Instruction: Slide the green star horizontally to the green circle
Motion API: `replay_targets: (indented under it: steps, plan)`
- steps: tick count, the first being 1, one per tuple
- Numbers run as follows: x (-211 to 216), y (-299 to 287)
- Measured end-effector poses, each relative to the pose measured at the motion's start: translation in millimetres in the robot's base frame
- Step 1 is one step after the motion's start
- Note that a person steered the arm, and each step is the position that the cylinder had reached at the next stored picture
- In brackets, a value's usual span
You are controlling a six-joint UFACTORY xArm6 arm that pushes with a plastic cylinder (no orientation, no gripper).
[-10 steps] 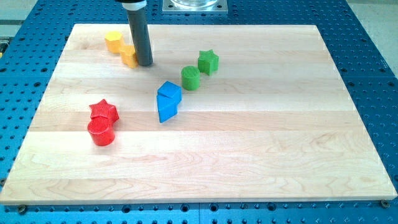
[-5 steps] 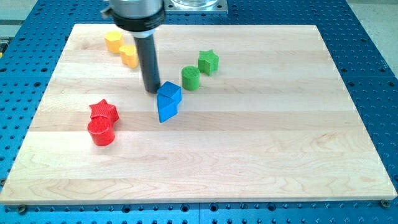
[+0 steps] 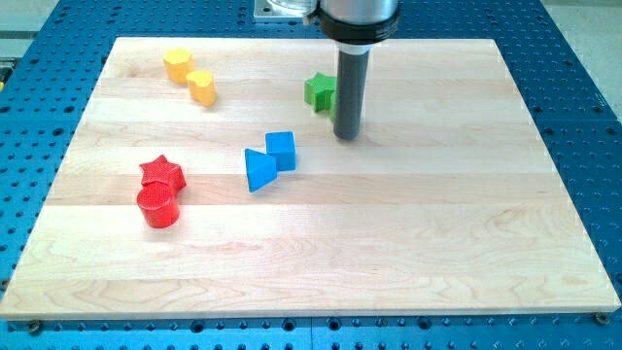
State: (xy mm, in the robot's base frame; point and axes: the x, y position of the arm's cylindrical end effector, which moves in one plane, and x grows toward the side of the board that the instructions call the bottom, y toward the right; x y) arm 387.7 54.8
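The green star (image 3: 317, 90) lies near the view's top centre of the wooden board (image 3: 437, 224), its right part covered by my rod. The green circle does not show clearly. Only a thin green sliver (image 3: 332, 110) shows at the rod's left edge, just below the star. My tip (image 3: 348, 136) rests on the board just below and to the right of the green star, to the right of the blue blocks.
A blue cube (image 3: 281, 150) touches a blue triangle (image 3: 259, 169) left of my tip. A red star (image 3: 162, 174) and a red cylinder (image 3: 158, 207) sit at the left. Two yellow blocks (image 3: 177, 65) (image 3: 202, 87) lie at the top left.
My rod swept from the yellow blocks down past the blue pair and right to the green blocks. The blue cube shifted right. The green circle left its old spot and is now hidden.
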Motion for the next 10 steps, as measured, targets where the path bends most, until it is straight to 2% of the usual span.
replay_targets:
  steps: [3,5,6,8,10]
  plan:
    - [-1.2,13.0]
    - [-57.2,32.1]
    - [-61.1,26.7]
    - [-5.2,50.8]
    - [-22.0,-18.8]
